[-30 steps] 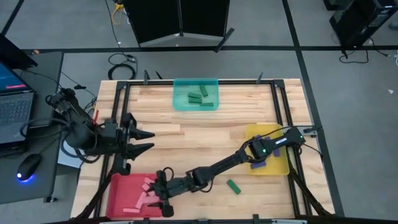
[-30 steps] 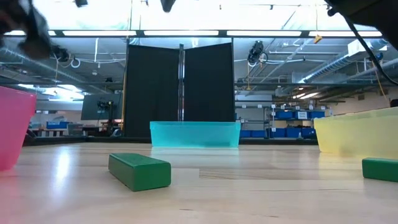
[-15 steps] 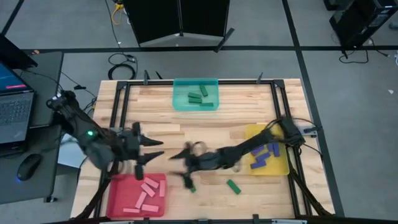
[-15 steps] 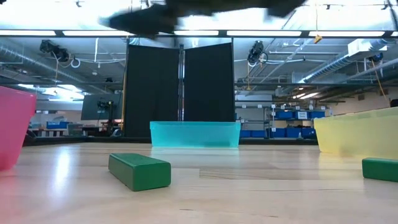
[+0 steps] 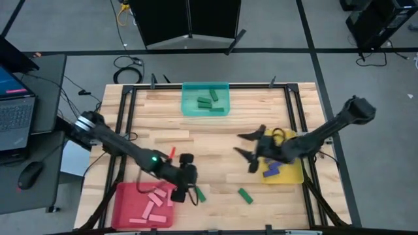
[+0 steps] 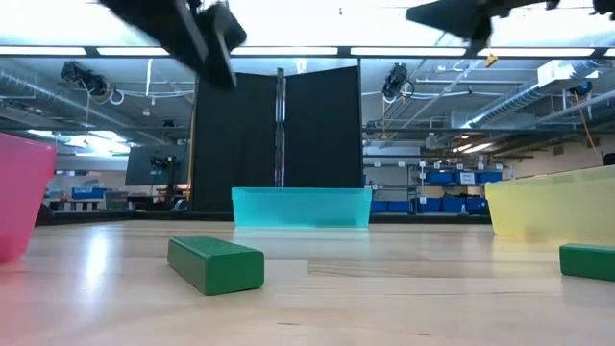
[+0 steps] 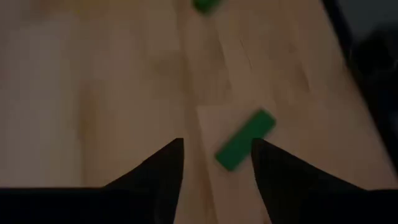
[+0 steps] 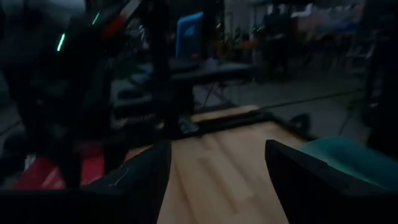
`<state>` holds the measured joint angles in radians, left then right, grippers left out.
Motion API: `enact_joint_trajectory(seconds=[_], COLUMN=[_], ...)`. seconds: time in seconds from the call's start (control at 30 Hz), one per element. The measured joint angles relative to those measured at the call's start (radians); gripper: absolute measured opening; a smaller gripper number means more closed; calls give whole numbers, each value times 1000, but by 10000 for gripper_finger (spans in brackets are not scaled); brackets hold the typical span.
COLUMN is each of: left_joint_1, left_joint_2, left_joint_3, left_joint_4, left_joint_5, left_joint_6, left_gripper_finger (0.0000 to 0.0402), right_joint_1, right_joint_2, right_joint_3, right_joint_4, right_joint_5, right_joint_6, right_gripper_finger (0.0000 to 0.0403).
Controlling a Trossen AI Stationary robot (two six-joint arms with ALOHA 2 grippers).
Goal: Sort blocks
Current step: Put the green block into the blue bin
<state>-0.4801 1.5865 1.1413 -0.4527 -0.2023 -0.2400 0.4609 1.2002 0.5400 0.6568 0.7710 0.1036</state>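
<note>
My left gripper [image 5: 189, 185] hangs open above a green block [image 5: 199, 194] that lies flat on the table near its near edge. In the left wrist view the green block [image 7: 244, 140] shows beyond the gap of the left gripper [image 7: 216, 144], untouched. A second green block [image 5: 245, 196] lies flat to its right. My right gripper [image 5: 243, 153] is open and empty, in the air left of the yellow tray [image 5: 291, 175], which holds blue blocks [image 5: 274, 166]. Pink blocks [image 5: 151, 202] lie in the red tray [image 5: 121, 207].
A teal tray [image 5: 224, 99] with green blocks stands at the far edge, middle. Black frame rails run along the table's left and right sides. Bare wood lies between the trays. A laptop and a mouse sit off the table's left side.
My right gripper has drawn back from the red tray, rising and sweeping toward the table's right, and now hangs left of the yellow tray. My left gripper has swung from the left side toward the near middle, over the green block. The blocks on the table have not moved.
</note>
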Motion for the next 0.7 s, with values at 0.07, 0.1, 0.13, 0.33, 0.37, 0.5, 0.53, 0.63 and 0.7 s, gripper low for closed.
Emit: enact_joint_trajectory(seconds=[0.07,0.1,0.13,0.33,0.37,0.5,0.53,0.63,0.7], left_joint_1=[1,1,1,14,16,17,17,20,25], left_joint_2=[60,89,118,288,314,383,395,426,443], left_joint_3=[26,40,54,166,183,228,231,232,232], left_joint_4=[-22,-26,-28,-101,-116,-119,-119,-126,-122], left_joint_5=[20,32,45,109,113,150,158,173,189], left_joint_6=[51,76,98,163,175,211,212,213,211], left_gripper_finger=[212,222,232,280,283,285,283,275,264], right_joint_1=[22,31,39,66,69,69,69,69,69], right_joint_2=[-82,-114,-144,-253,-263,-291,-293,-294,-294], right_joint_3=[-38,-51,-62,-84,-84,-84,-84,-84,-84], right_joint_4=[0,-2,-4,-5,-7,-7,-7,-8,-5], right_joint_5=[39,53,64,100,103,104,104,105,114], right_joint_6=[-26,-40,-57,-158,-176,-209,-212,-225,-236], right_gripper_finger=[270,270,270,270,270,270,270,270,270])
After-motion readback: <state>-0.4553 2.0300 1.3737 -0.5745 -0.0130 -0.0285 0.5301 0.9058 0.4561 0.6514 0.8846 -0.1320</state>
